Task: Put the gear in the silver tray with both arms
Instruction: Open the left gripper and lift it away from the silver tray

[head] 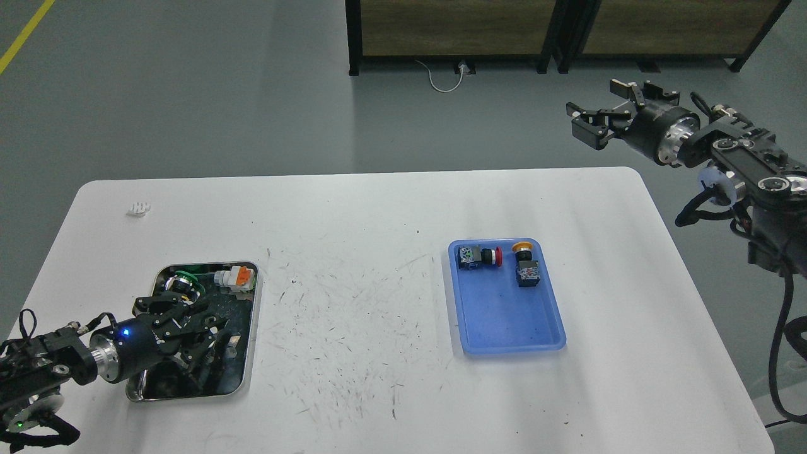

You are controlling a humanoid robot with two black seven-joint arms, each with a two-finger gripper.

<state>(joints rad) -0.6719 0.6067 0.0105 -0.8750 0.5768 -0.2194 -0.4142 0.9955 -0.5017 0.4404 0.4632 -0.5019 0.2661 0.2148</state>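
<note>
Head view shows my left tool [189,321] nearest, fingers spread open low over the silver tray [249,353] on the worktop [378,328], whether it touches anything I cannot tell, and a green-ringed part [184,280] and an orange-and-white part [234,277] lie at the tray's far end. Farther right, the blue tray [510,315] holds a red-capped button [480,256] and a yellow-capped one [524,265]. Beyond the worktop's far right corner, my right tool [599,116] hangs in the air, fingers apart and holding nothing.

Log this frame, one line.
left gripper: over silver tray, state unclear | right gripper: open, raised off table | blue tray: two button switches | silver tray: green and orange parts
</note>
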